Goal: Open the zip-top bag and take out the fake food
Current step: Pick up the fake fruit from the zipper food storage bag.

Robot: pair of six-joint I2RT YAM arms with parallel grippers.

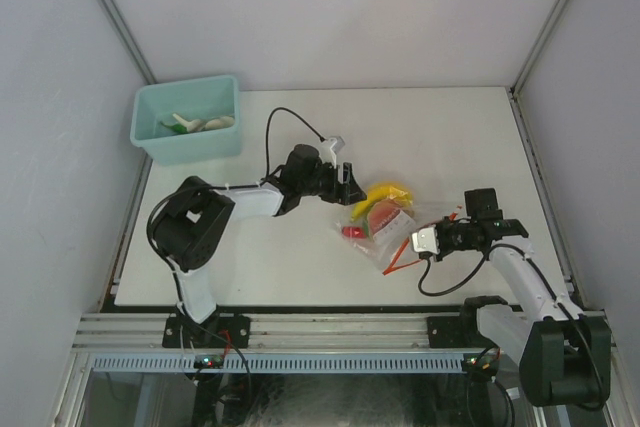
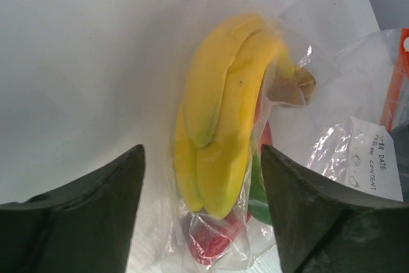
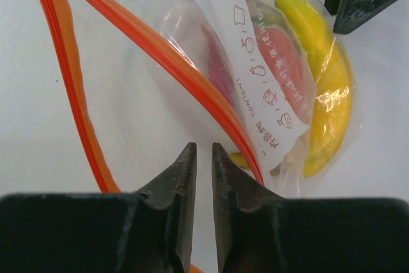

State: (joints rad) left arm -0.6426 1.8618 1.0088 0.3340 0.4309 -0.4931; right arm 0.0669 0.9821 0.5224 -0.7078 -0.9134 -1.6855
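Bag [image 1: 383, 230] mid-table [image 1: 300, 267], between arms. Mouth with parted orange zip strip [image 3: 160, 49] faces right gripper [image 3: 203, 150].
Banana [image 2: 220, 113] inside bag, long axis in line with left gripper [image 2: 202, 155].
Left fingers spread, straddling banana, no contact.
Right fingers nearly together; pinch on bag: cannot tell.

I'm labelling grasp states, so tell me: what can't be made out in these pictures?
- Right wrist view: whether the right tool grips the zip-top bag; clear film between its near-shut tips would not show.
- Left wrist view: green piece, mostly behind the banana.
- Top view: items in the teal bin, too small.
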